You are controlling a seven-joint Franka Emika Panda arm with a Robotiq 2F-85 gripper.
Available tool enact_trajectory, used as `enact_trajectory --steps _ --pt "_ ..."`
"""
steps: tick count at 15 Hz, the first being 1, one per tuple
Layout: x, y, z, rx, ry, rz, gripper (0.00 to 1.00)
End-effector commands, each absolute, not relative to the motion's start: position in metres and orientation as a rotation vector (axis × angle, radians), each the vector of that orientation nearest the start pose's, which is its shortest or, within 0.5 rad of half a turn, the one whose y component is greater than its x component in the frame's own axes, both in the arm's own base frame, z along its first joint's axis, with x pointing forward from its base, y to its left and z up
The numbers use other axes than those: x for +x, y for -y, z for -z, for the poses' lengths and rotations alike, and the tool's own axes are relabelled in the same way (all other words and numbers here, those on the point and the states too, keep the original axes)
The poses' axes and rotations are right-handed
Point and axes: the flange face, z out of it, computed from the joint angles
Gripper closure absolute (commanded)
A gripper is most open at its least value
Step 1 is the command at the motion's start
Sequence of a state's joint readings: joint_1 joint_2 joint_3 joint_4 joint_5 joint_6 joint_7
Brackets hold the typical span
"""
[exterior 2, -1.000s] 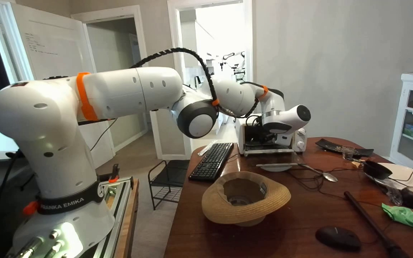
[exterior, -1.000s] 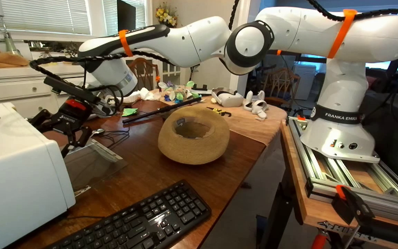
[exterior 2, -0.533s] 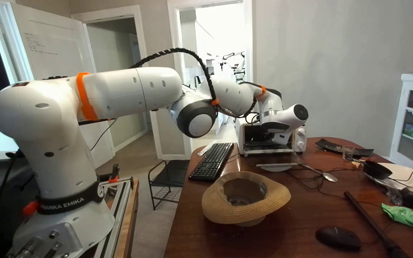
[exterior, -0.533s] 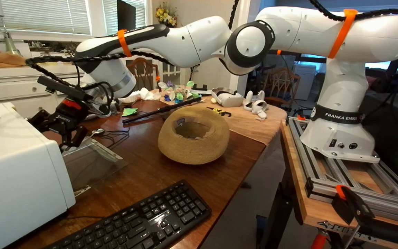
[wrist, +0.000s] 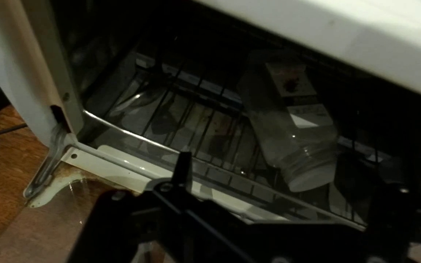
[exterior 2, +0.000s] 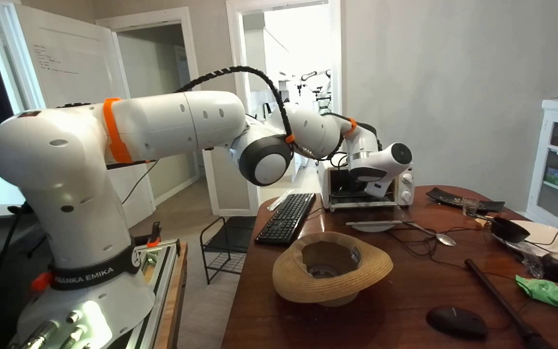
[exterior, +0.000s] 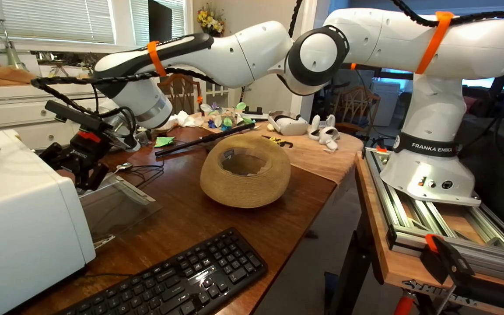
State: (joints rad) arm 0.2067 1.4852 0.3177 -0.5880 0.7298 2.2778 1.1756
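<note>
White-cased, a small oven [wrist: 345, 33] fills the wrist view, its mouth uncovered. Inside, a clear jar [wrist: 294, 135] lies on its side on the wire rack [wrist: 201, 133], one end toward the opening; probably it lies down because the oven is too low for it to stand. Shadow hides whatever is farther back. The pincer [wrist: 291, 175] is spread wide and grips nothing, its fingers [wrist: 184, 166] showing to either side of the jar's near end, seemingly short of touching it.

In an exterior view, the pincer slants down beside the oven's mouth, above the clear door [exterior: 123, 204]; folded down, that door leaves room for the arm [exterior: 260, 52] to reach in. The straw hat [exterior: 245, 188] sits crown-down on the tabletop [exterior: 182, 214], perhaps set that way to spare the brim, while the keyboard [exterior: 182, 273] lies near the oven, well apart from the pincer.

In an exterior view, the robot's wrist [exterior 2: 380, 162] stands in front of the oven, so neither jar nor fingertips can be made out. A spoon [exterior 2: 446, 239] rests on the tabletop near the folded-down door, and a mouse [exterior 2: 456, 322] lies between the hat and a black rod [exterior 2: 502, 300].
</note>
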Motion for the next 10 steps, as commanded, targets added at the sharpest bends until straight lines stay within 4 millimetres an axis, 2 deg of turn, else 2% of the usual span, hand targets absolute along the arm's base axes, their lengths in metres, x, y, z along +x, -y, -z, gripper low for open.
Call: enact_trajectory --steps 1,2,3,7,10 --pt "0.762 -0.292 -0.099 -1.705 -1.544 -0.558 0.00" --pt "0.762 -0.294 -0.100 -1.701 -1.544 -0.536 0.00" --pt "0.765 -0.288 -0.106 -1.725 -1.515 -0.559 0.00" --pt "0.763 -0.292 -0.103 -1.739 -1.541 -0.559 0.00" --pt "0.762 -0.283 -0.103 -1.770 -1.567 -0.599 0.00"
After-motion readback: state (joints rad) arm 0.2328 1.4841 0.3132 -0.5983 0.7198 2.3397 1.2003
